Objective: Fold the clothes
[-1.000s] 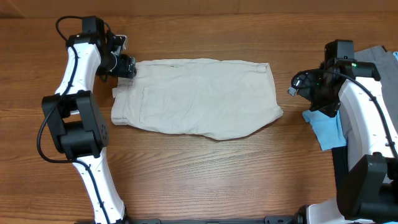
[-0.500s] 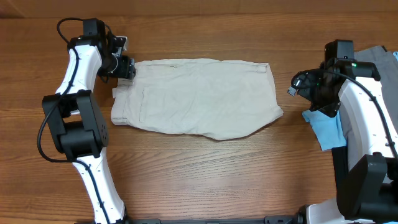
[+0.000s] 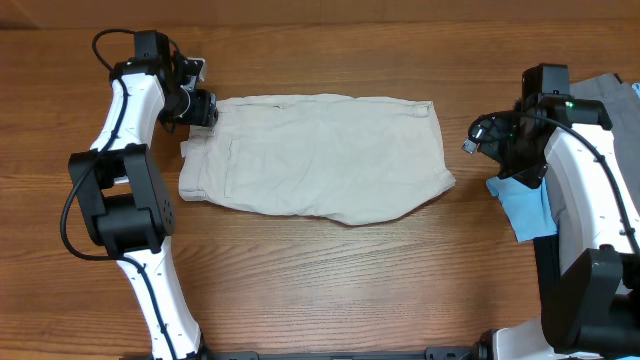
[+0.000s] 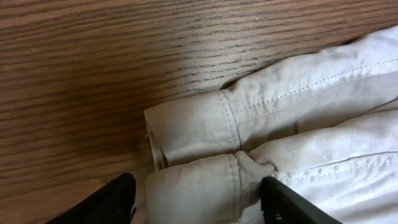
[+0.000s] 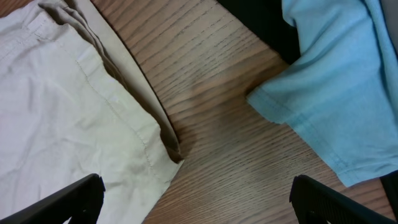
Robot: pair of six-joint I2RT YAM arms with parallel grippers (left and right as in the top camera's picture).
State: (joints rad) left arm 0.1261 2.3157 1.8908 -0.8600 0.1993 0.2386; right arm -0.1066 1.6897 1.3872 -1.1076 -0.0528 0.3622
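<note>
Beige shorts [image 3: 320, 155] lie flat on the table [image 3: 320, 285] as the left gripper [image 4: 196, 191] straddles their leg-hem corner, fingers apart (no pinch yet), the right gripper [image 5: 196, 194] gaping beside their opposite edge; firm grasps should come next.

Corner of clothes [image 3: 320, 155] under left gripper [image 3: 208, 110]

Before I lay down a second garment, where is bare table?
Free: the wide table strip below the shorts in the overhead view, between left arm and right arm; a thinner strip above them. Crowded: right edge, where the blue cloth lies by that arm.
</note>
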